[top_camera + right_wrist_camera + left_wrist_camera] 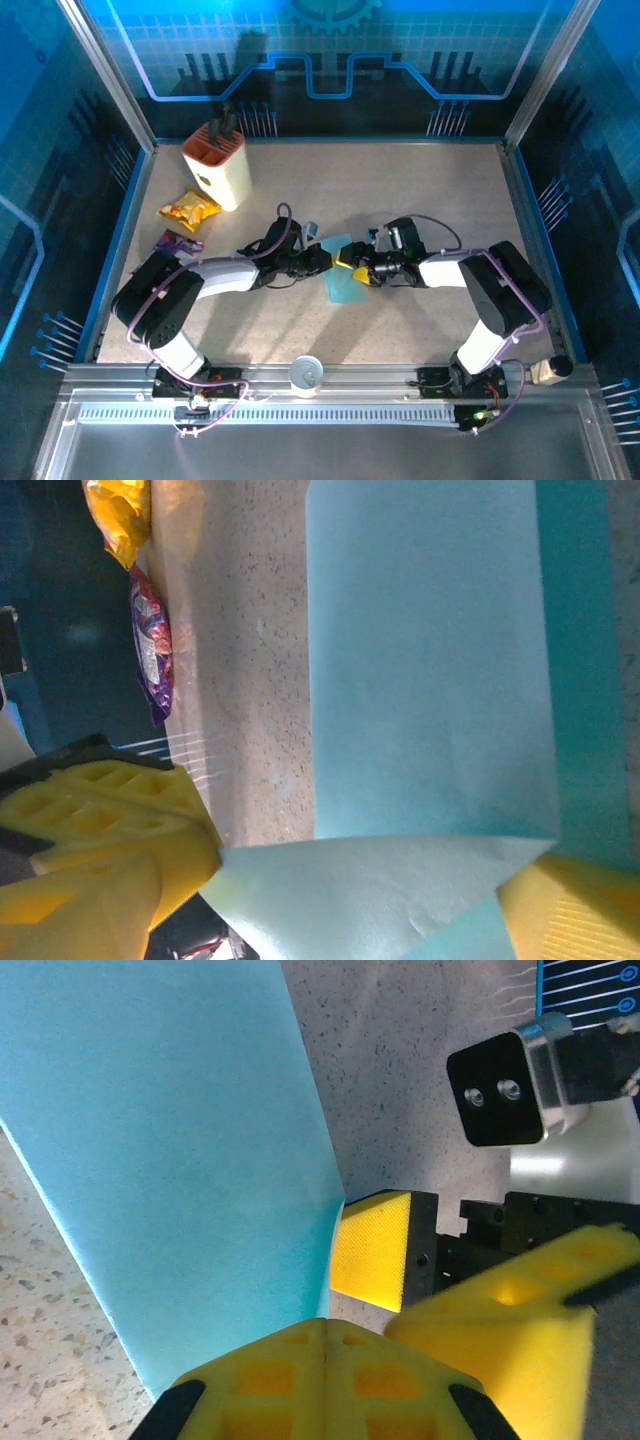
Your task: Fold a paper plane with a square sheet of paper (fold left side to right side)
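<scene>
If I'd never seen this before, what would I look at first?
The light-blue sheet of paper in the middle of the table, one flap lifted. Over it, the yellow-tipped left gripper is shut on the paper's edge, the right gripper open beside it. A cream knife block stands far left.

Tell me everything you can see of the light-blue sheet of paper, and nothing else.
The sheet of paper is thin, plain and light blue, with sharp corners. It lies on the table, mostly flat, but one part is lifted and bent over the rest. The shut left gripper pinches the tip of that part. A yellow pad of the open right gripper stands at its edge, seemingly touching it.
</scene>
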